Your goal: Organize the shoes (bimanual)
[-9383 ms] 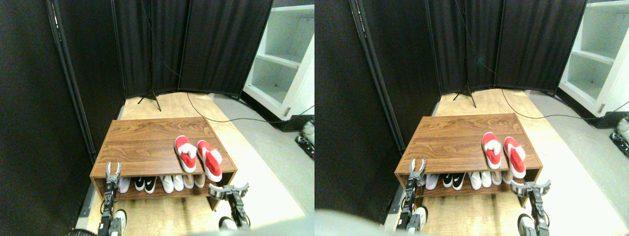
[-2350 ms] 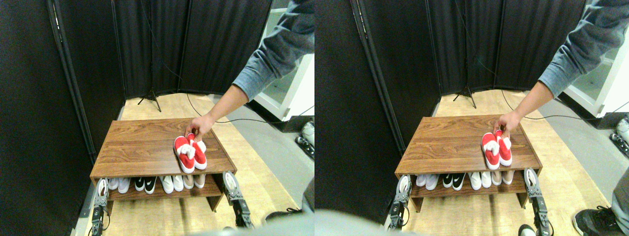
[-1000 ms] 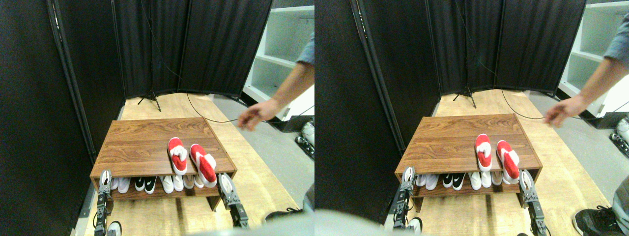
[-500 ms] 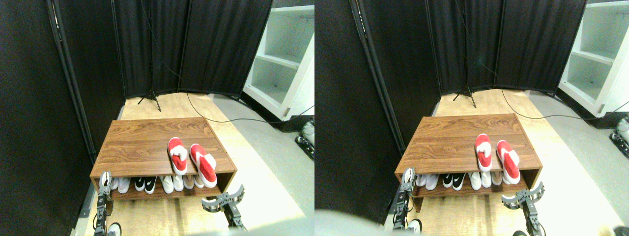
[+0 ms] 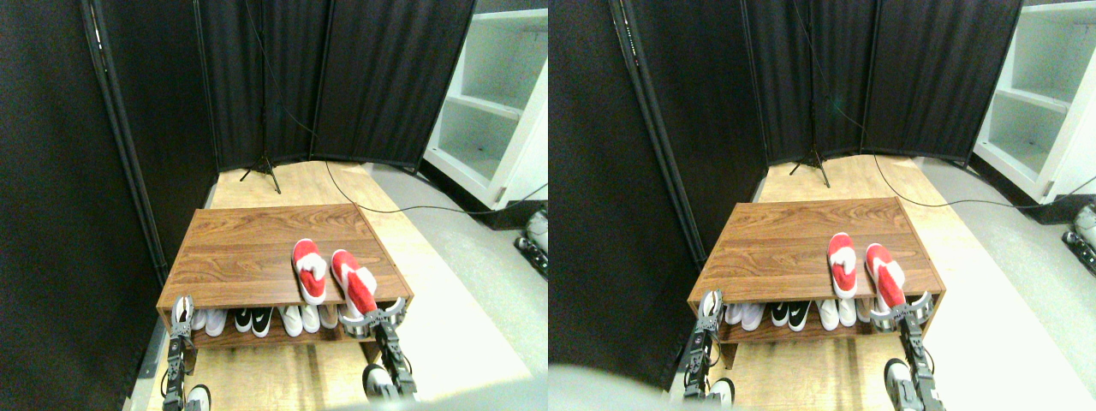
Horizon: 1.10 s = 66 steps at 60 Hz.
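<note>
The two bright red slip-on shoes with white patches lay on top of the low wooden shoe rack (image 5: 248, 248), near its front right. The right shoe (image 5: 354, 281) ran slantwise, its near end overhanging the front edge, directly above the right gripper (image 5: 373, 314), whose jaws spread wide around that end. The left shoe (image 5: 307, 269) lay beside it; the left gripper (image 5: 181, 310), unreadable, stood well apart.

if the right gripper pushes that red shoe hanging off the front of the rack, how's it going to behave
The right red shoe looks soft and plush, so it would probably flex rather than slide stiffly. Its near end overhangs the wooden rack, so a sideways nudge might tip it off. It seems light; the right gripper, spread open at that end, could likely shove it back easily.
</note>
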Tool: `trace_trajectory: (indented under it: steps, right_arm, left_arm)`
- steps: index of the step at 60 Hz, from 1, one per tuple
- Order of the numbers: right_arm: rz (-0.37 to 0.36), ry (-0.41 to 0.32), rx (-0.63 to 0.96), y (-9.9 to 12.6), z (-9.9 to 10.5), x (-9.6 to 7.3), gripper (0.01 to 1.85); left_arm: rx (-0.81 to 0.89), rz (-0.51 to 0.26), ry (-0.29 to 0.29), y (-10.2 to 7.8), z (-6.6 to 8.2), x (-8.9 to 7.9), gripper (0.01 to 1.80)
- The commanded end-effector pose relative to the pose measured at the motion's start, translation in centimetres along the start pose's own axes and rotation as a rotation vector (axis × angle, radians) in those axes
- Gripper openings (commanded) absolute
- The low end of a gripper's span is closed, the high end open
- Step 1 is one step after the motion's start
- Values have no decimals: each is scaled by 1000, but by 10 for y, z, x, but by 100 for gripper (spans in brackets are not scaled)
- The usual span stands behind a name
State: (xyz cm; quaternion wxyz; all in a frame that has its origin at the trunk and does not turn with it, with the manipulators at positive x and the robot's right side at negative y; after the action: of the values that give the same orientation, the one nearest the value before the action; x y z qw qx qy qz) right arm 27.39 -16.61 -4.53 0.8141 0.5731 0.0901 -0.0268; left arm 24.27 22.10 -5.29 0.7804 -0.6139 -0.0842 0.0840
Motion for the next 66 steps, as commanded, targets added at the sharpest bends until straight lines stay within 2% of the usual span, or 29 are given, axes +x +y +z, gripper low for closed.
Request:
trace_trajectory:
  steps: [1, 9, 22, 36, 53, 66]
  right_arm:
    - [3, -4, 10, 1, -3, 10, 153]
    - [-11, 24, 70, 1, -7, 22, 153]
    - [-52, 30, 71, -3, -14, 34, 154]
    - [-86, 22, 105, -9, -16, 42, 148]
    - [-57, 16, 91, -6, -14, 29, 147]
    - [6, 27, 72, 2, -7, 3, 149]
  left_arm:
    - [6, -30, -2, -5, 2, 1, 6]
    - [4, -38, -7, -4, 3, 1, 6]
    - [7, -47, -1, -1, 6, 1, 6]
    - [1, -47, -13, 0, 7, -1, 6]
    - [3, -46, -5, 2, 8, -2, 6]
    - [-6, -48, 1, 3, 8, -2, 5]
